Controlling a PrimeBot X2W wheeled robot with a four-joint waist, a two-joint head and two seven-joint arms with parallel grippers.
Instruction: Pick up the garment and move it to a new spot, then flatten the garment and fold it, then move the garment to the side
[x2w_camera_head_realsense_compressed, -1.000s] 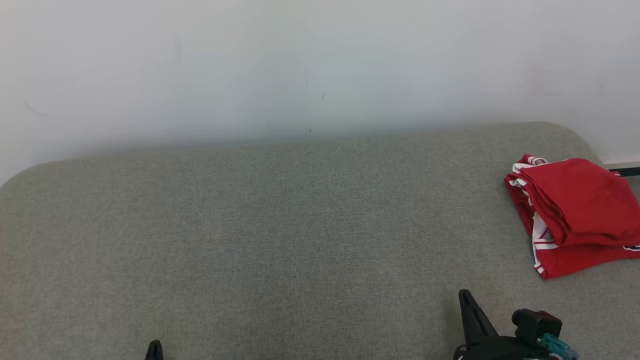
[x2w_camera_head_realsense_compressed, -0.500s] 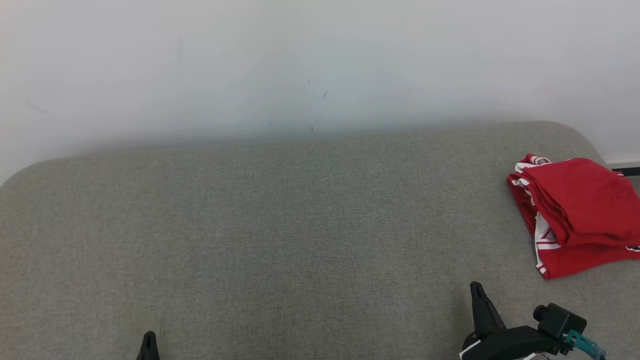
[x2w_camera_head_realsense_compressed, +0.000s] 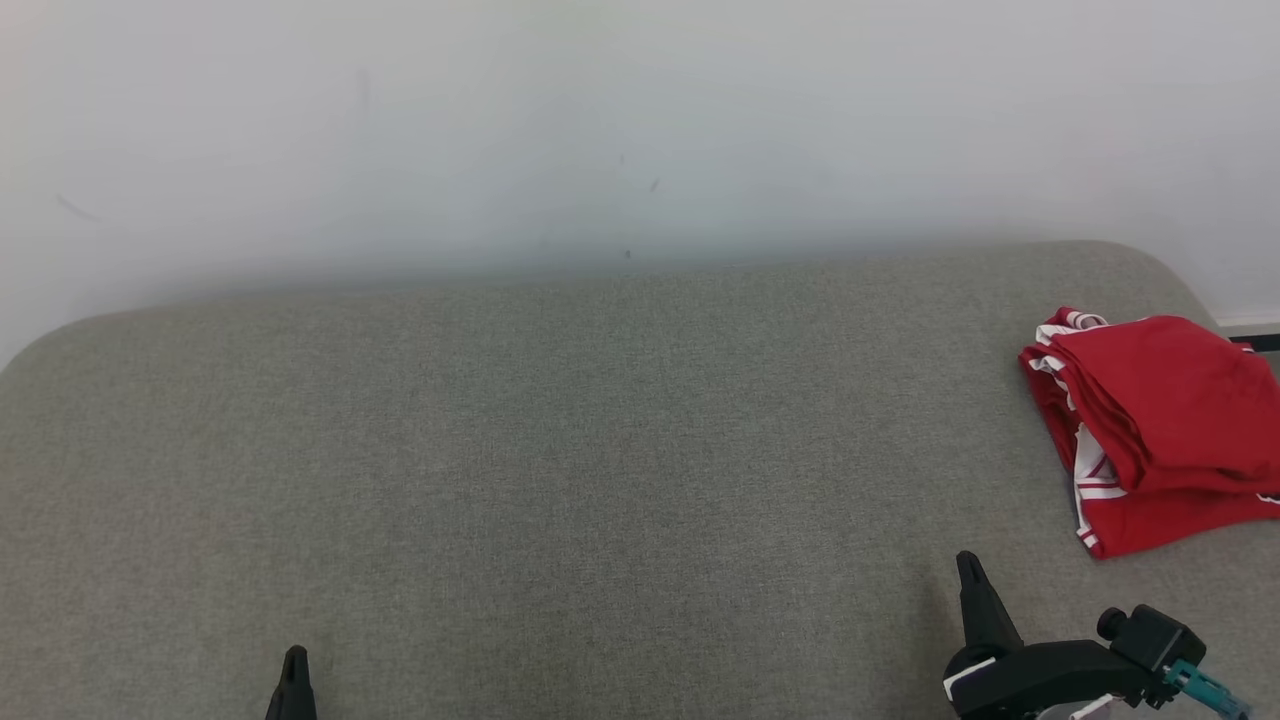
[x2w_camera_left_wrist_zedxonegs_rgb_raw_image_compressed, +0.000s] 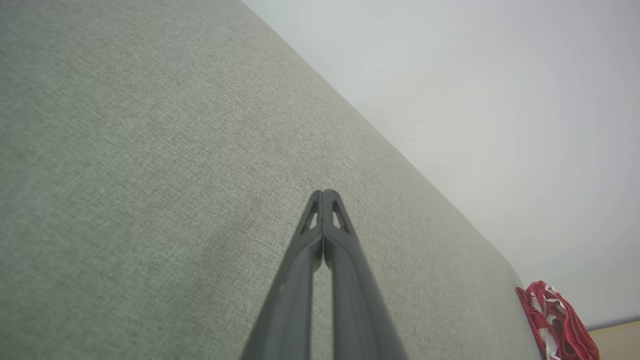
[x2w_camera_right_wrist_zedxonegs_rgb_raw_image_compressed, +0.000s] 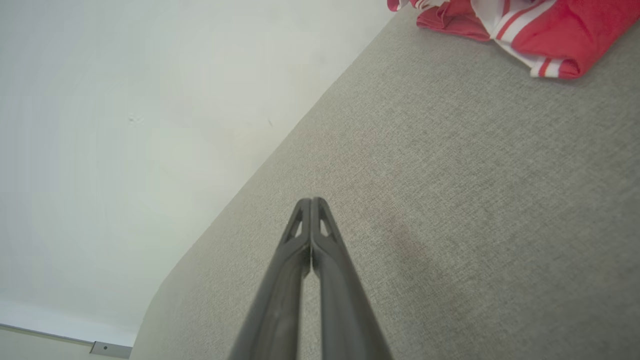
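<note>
The garment (x2w_camera_head_realsense_compressed: 1160, 425) is red with white stripes and lies folded in a neat stack at the far right of the grey cushioned surface (x2w_camera_head_realsense_compressed: 600, 450). It also appears at the lower right of the left wrist view, garment (x2w_camera_left_wrist_zedxonegs_rgb_raw_image_compressed: 557, 322), and at the top right of the right wrist view, garment (x2w_camera_right_wrist_zedxonegs_rgb_raw_image_compressed: 520, 30). My right gripper (x2w_camera_head_realsense_compressed: 968, 565) stands shut and empty near the front edge, below and left of the garment. My left gripper (x2w_camera_head_realsense_compressed: 295, 655) is shut and empty at the lower left, far from the garment. Both wrist views show the fingers pressed together: left gripper (x2w_camera_left_wrist_zedxonegs_rgb_raw_image_compressed: 324, 192), right gripper (x2w_camera_right_wrist_zedxonegs_rgb_raw_image_compressed: 311, 201).
A plain white wall (x2w_camera_head_realsense_compressed: 640, 130) rises directly behind the cushioned surface. The surface's rounded far corners show at left and right. A strip of floor and baseboard (x2w_camera_head_realsense_compressed: 1245, 325) shows past the right corner.
Both gripper tips have risen slightly up the head view, and the right one has shifted a little to the right. The garment lies still; the view itself has drifted slightly.
</note>
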